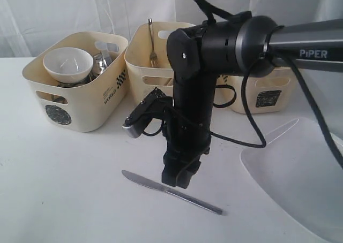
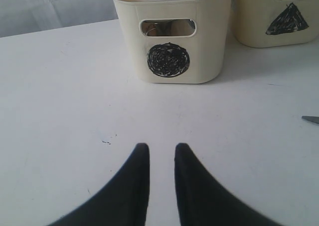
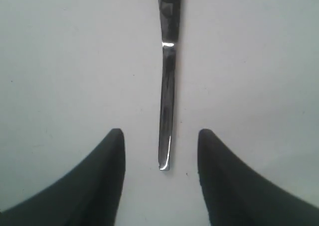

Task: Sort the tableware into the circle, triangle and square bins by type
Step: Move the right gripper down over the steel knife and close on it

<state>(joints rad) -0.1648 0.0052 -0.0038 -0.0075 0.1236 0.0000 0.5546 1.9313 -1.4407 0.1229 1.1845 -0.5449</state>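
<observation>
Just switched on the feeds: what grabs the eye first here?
The black right arm fills the exterior view's middle, its open right gripper above the steel knife on the table. Behind on the left, the circle bin holds a white bowl; a large white plate lies at the right.

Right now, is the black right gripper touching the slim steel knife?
Apart. The right wrist view shows bare table between the knife and each finger of the right gripper.
</observation>
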